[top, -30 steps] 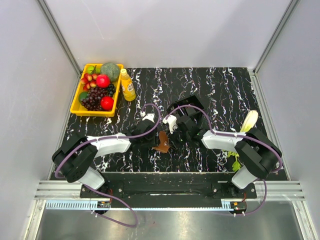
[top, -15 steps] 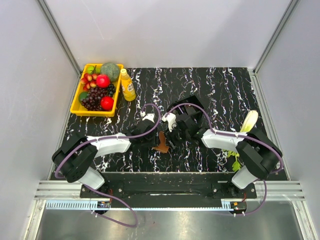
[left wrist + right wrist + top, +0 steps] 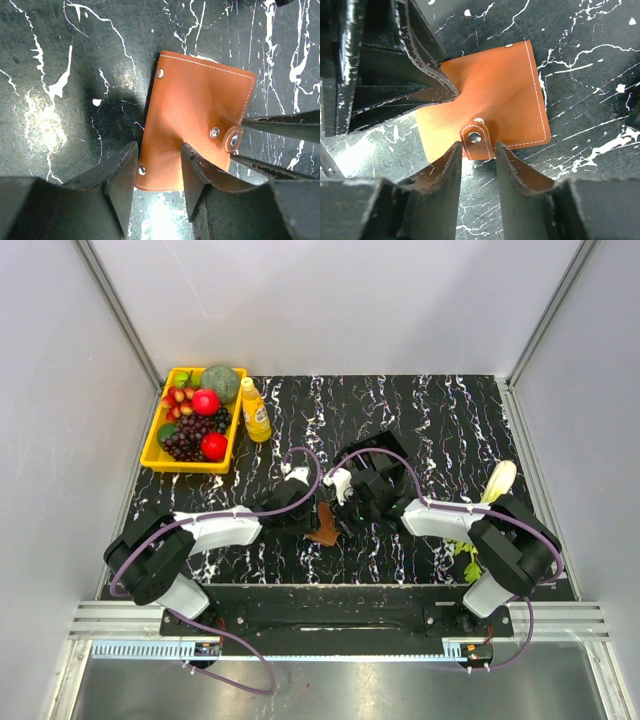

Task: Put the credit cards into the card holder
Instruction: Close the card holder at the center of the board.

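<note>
On the marbled table [image 3: 450, 430] I see the left gripper [image 3: 158, 150] part open astride the left edge of the card holder [image 3: 195, 105], which lies near centre, though I cannot tell if it pinches, and the right gripper [image 3: 477, 147] part open around the snap tab [image 3: 475, 136].

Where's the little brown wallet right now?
In the top view, the card holder is near the front middle of the table, right between the tips of the left gripper and the right gripper.
</note>
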{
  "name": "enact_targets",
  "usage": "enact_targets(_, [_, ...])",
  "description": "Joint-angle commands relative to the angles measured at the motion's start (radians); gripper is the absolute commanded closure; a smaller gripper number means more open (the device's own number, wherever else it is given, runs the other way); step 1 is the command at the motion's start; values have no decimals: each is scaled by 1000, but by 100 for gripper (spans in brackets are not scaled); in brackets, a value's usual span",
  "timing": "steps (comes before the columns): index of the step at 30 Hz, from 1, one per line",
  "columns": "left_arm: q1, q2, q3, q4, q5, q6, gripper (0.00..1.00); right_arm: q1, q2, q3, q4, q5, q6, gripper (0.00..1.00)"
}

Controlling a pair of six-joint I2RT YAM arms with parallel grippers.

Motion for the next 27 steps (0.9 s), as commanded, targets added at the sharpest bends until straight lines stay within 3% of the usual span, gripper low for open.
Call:
enact_targets(1, [4,-11,-7,-26,16,18,57,9,-5,10,26,30,-7,65])
enact_targets(16, [4,-4,-10,-17,27,24,57,9,52,56,85,-6,37,73])
enact_targets(20, [4,-4,-10,-18,25,21,57,9,23,55,58,13,37,56])
enact_targets(27, [4,-12,-7,-21,19,21,57,13,-14,22,13,3,-4,52])
